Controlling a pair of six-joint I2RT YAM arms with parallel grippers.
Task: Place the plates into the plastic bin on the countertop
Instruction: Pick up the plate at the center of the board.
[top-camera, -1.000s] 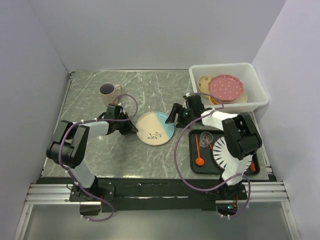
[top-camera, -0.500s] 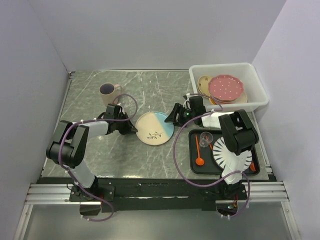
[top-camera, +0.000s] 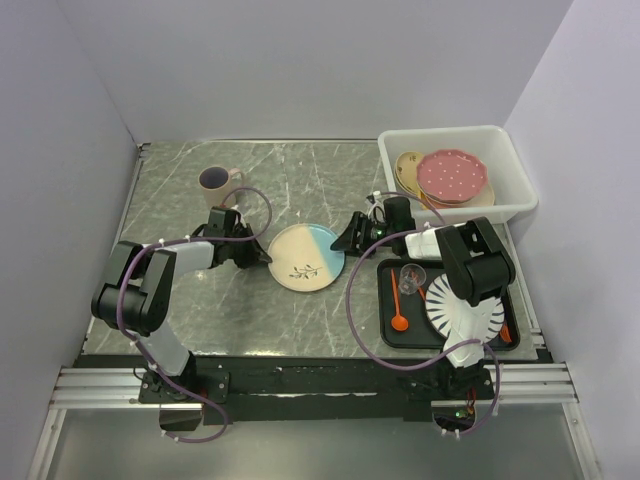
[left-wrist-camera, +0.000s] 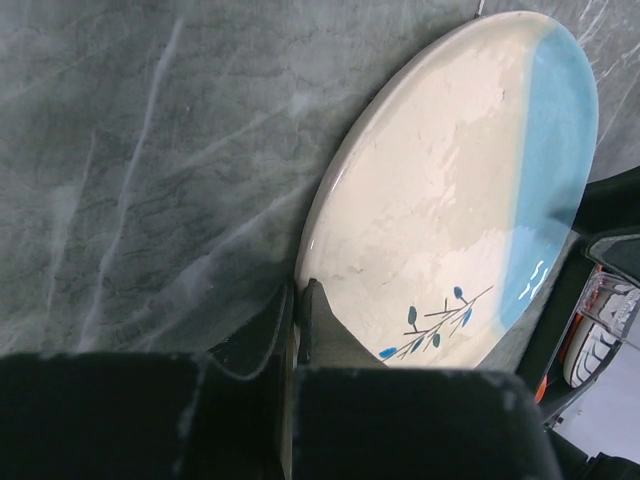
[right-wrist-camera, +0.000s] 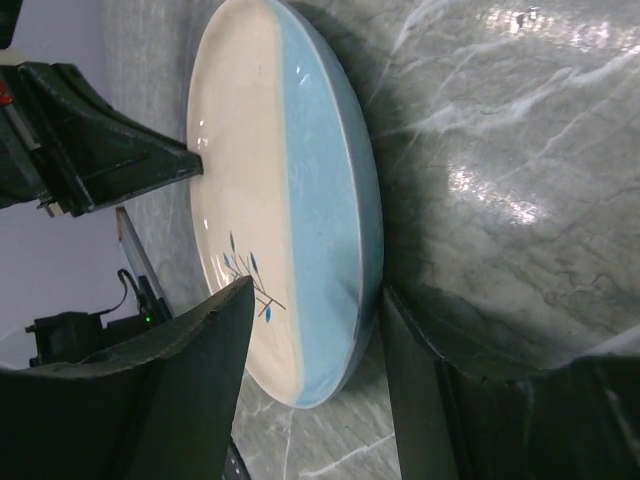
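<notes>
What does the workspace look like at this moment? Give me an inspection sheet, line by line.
Surface: grey-green marbled countertop, scratched, no spills seen.
Job's things: cream-and-blue plate at mid-countertop, outside the plastic bin; pink dotted plate and others stacked inside the bin.
Clutter: mug at back left; black tray with striped plate, glass and orange spoon.
Tools: left tool shut on the plate's left rim; right tool open, jaws straddling its right rim.
Cables: purple cables loop from both arms, the right one beside the tray.
Surroundings: plain walls, metal rail at the near edge.
</notes>
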